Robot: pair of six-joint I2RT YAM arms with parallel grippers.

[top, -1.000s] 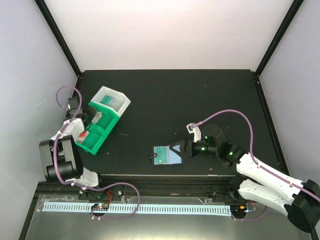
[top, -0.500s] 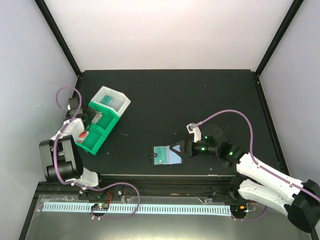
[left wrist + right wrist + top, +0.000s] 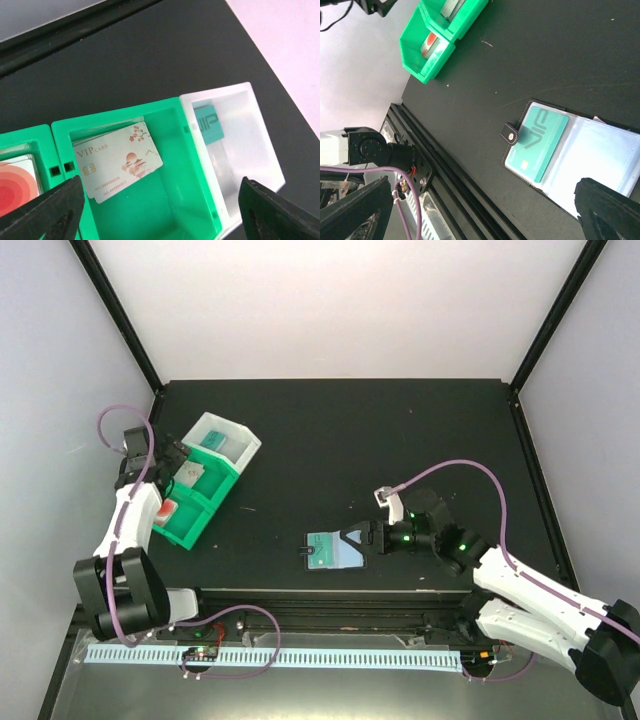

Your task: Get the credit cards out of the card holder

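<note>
The card holder (image 3: 338, 552) lies open on the black table, its clear pockets up, with a teal card (image 3: 537, 140) in its left pocket (image 3: 600, 155). My right gripper (image 3: 360, 538) hovers open at the holder's right side, holding nothing (image 3: 482, 200). My left gripper (image 3: 172, 466) stands open above the green bin (image 3: 172, 215), nothing between its fingers (image 3: 160, 200). A pale VIP card (image 3: 117, 160) lies in that compartment. Another teal card (image 3: 206, 122) lies in the white bin (image 3: 250, 150), and a card with a red round mark (image 3: 15, 182) lies in the neighbouring green compartment.
The green bin (image 3: 205, 510) and white bin (image 3: 232, 440) stand joined at the table's left, close to the left wall. The table's near edge and black rail (image 3: 450, 180) run just below the card holder.
My left gripper has opened and drawn up and back from the green bin, leaving the pale card lying in the compartment. The right arm and the card holder have not moved.
</note>
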